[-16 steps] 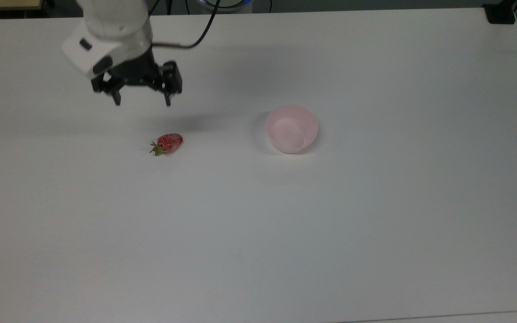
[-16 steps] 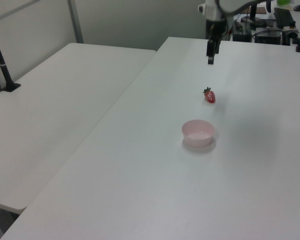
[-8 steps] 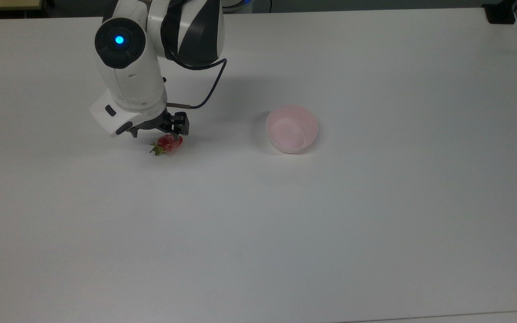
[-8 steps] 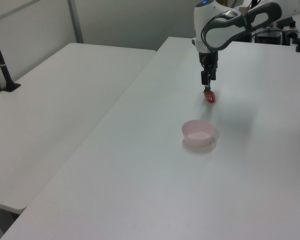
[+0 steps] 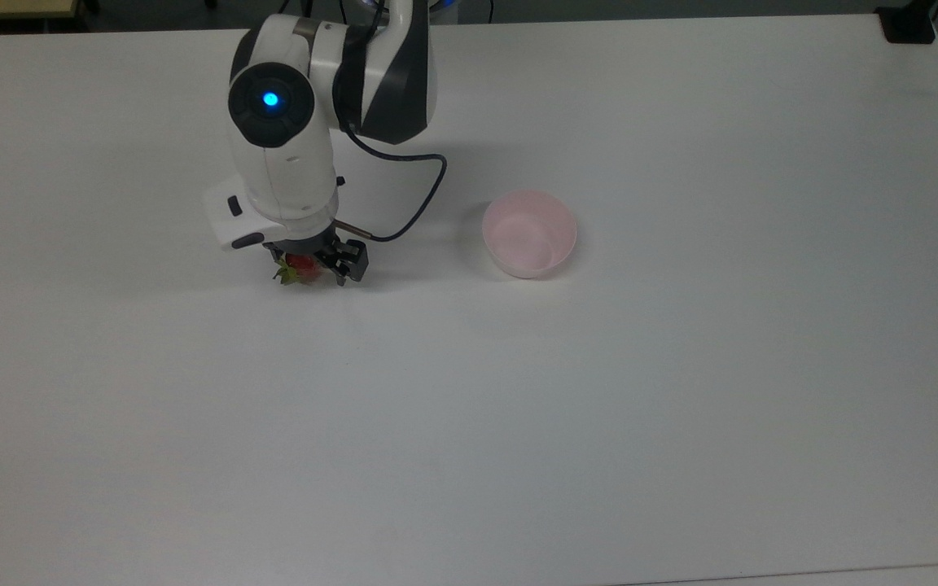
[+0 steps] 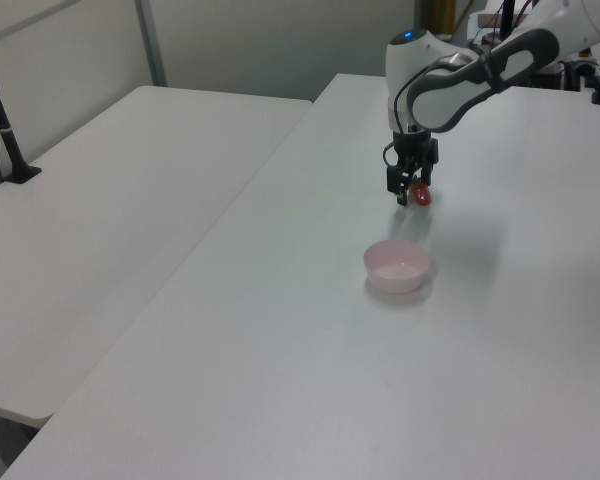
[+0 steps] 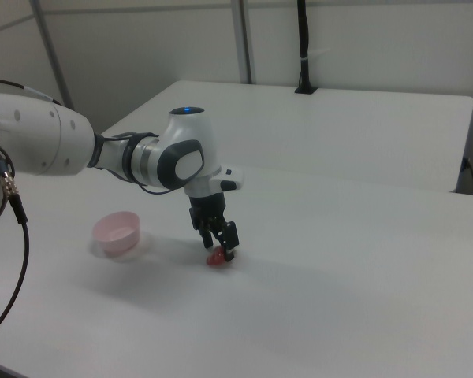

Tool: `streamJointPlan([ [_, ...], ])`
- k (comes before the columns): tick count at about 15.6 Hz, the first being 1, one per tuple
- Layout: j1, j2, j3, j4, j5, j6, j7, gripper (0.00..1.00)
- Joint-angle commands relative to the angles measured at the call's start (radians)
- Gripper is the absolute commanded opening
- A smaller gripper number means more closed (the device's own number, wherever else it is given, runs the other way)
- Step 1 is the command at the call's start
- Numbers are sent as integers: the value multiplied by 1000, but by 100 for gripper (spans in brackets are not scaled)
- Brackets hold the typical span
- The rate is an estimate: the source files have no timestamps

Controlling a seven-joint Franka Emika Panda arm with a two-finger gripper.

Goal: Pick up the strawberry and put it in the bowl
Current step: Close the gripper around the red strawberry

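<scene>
The strawberry (image 5: pixel 300 268) lies on the white bench (image 5: pixel 518 423), in the half toward the top view's left edge and nearer the far edge than the near one — its green leaves point to the top view's left. The gripper (image 5: pixel 312 268) stands straight down over it, fingers spread to either side of the fruit, not yet pressed on it. The bowl (image 5: pixel 529 233) sits well apart toward the top view's right, upright — near the middle of the bench.

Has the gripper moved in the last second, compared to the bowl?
Yes. In the top view the gripper has come down toward the view's bottom, from well above to beside the strawberry; the bowl stayed put.
</scene>
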Motion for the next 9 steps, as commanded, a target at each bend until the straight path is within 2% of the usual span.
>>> streamJointPlan([
  [1, 14, 7, -7, -14, 7, 38, 18, 55],
  [3, 14, 1, -7, -12, 8, 32, -8, 32],
  [4, 13, -3, -7, -12, 8, 29, -21, 26],
  [9, 5, -48, -8, 9, 16, -14, -38, 24],
])
